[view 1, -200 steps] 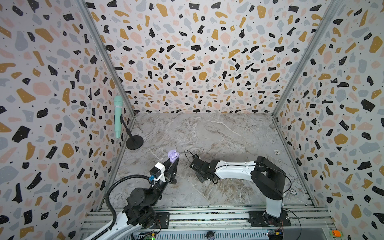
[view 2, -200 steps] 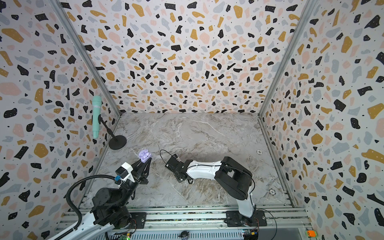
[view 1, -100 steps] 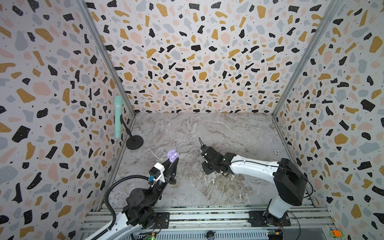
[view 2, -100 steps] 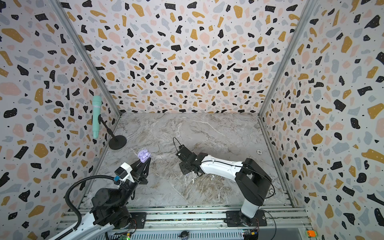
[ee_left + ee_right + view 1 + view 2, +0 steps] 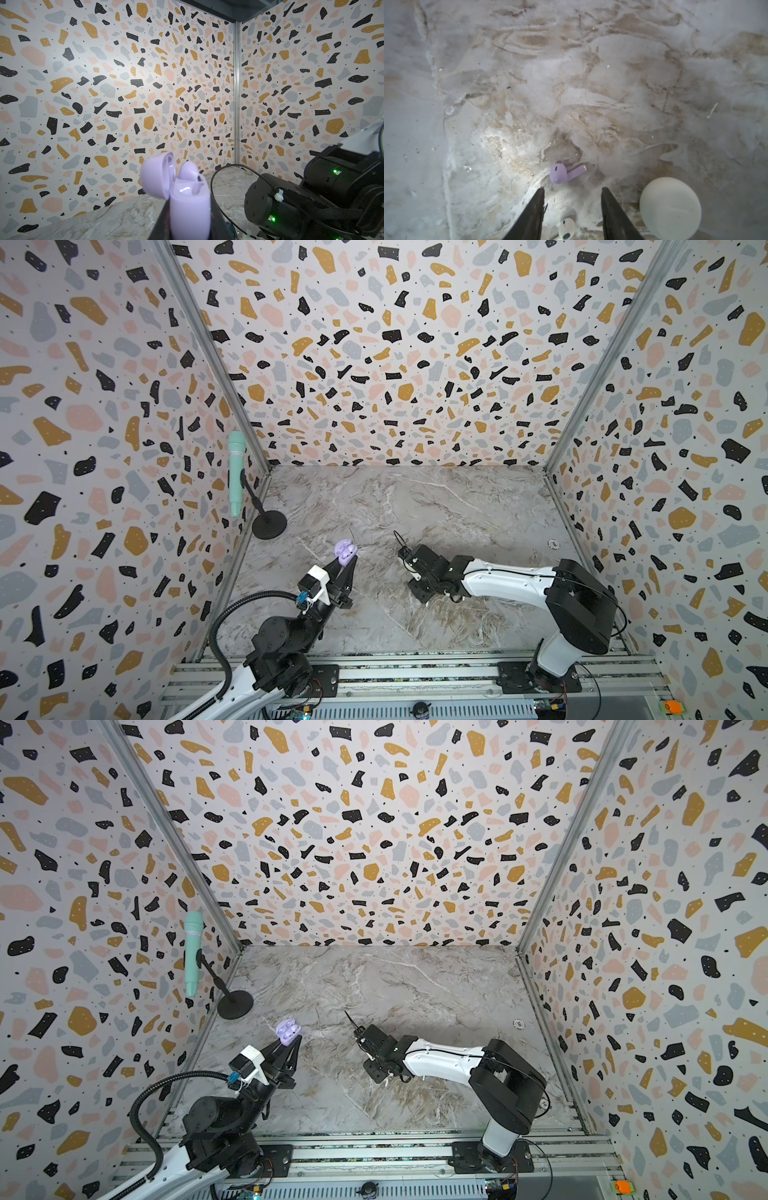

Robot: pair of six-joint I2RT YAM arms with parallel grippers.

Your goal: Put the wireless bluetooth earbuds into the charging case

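Since a second ago the right arm has swung out toward 3 o'clock, drawing the right gripper (image 5: 573, 190) away from the lavender case (image 5: 345, 549), and its jaws have parted. They now stand moderately open over the counter (image 5: 415, 506), holding nothing.

A lavender earbud (image 5: 563, 174) lies flat on the marble just past the fingertips. A white earbud (image 5: 566, 227) lies between the fingers further back, and a round white case (image 5: 670, 207) sits just outside one finger.

At about 8 o'clock on the counter, near its left edge, the left gripper (image 5: 345, 561) is clamped on the lavender case. The lid (image 5: 155, 176) is open and another lavender earbud (image 5: 188, 171) is seated inside.

A mint microphone (image 5: 235, 472) on a stand is at 10 o'clock against the left wall. Open marble runs toward 12 o'clock, up to the back wall.
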